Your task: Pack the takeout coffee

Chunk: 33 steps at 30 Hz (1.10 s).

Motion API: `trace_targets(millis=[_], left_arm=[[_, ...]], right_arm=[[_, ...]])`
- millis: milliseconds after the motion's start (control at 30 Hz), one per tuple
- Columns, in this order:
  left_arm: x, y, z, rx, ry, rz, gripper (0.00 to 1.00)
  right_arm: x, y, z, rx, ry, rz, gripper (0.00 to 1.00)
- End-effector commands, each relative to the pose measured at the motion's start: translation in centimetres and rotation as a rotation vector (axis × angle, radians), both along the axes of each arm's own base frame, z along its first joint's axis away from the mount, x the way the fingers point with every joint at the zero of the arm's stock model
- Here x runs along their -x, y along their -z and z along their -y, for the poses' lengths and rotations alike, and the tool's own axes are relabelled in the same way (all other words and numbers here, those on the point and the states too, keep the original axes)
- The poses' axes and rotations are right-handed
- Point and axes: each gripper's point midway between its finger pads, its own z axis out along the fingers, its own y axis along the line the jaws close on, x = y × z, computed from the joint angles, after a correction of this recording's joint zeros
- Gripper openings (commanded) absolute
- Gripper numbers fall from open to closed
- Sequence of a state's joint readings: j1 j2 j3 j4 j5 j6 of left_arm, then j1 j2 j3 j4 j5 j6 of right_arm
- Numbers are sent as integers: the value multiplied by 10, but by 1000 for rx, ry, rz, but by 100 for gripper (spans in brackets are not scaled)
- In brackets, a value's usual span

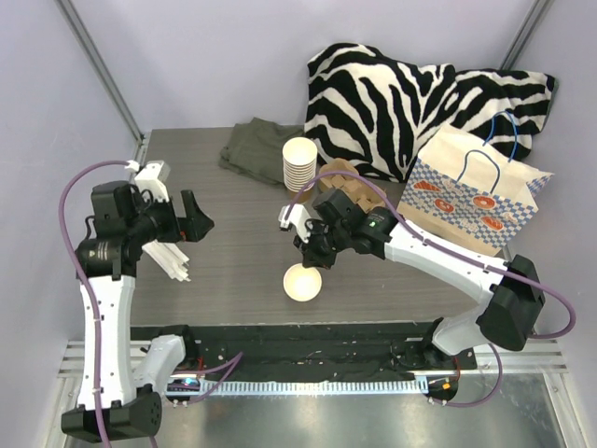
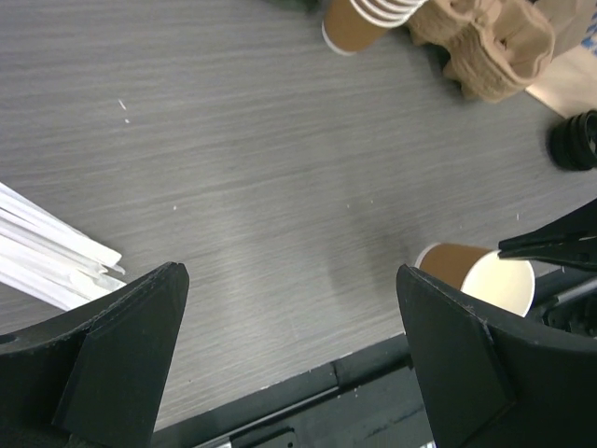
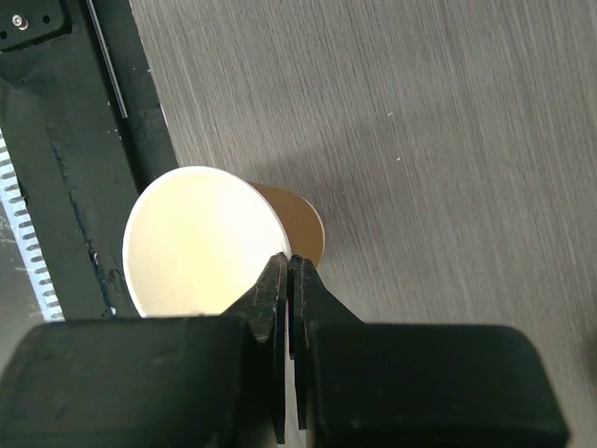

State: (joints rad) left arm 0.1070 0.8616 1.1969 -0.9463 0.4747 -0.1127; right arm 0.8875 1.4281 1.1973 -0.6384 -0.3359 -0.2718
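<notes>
Asking (A): Where is the paper cup (image 1: 301, 282) in the overhead view?

Answering (B): Lower centre of the frame, held a little above the grey surface (image 1: 233, 224), close to its near edge and just beside the black strip (image 1: 280, 338). Its mouth faces up, with no lid on it. The wall is brown and the inside is pale.

A: And the right gripper (image 1: 311, 258)?

B: It sits at the cup's upper rim. In the right wrist view its jaws are pressed almost together at the rim. One jaw lies over the pale inside and the other over the brown outside, so the thin wall appears pinched between them.

A: What of the left gripper (image 1: 198, 222)?

B: It is at middle left, well apart from the cup, with its jaws spread wide and holding nothing. White wrapped straws (image 1: 168, 259) lie just below it.

A: What lies on the surface?

B: A stack of cups (image 1: 299, 163) is at upper centre, with a cardboard cup carrier (image 1: 340, 182) just right of it. A black lid (image 2: 574, 140) shows at the right edge of the left wrist view, near the carrier. A patterned paper bag (image 1: 471, 191) stands at the right, with a zebra-striped cloth (image 1: 410, 93) behind it. A green cloth (image 1: 256, 145) lies left of the stack.
</notes>
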Motion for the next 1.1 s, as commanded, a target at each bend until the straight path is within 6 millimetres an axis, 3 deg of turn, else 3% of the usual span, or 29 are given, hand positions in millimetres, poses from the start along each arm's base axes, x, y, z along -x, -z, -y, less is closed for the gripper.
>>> trace_targets(millis=[0,100,600,933,1067], left_arm=[[0,5,8,14,75,-17,100],[-2,8,11,27,89,-22,100],[-8,16,14,52,102,-52,100],[-9,22,13,45,112,-75,100],[-10,22,13,42,112,-74,100]], right_arm=[[-10,-20,-18,-86,-72,94,1],[-14,-8,-21,-72,-77,91,1],[-27,18,-31,-70,-145,-1,1],[-30,27,-32,-59,-152,-58,12],[-34,26,-29,-54,-147,-68,26]])
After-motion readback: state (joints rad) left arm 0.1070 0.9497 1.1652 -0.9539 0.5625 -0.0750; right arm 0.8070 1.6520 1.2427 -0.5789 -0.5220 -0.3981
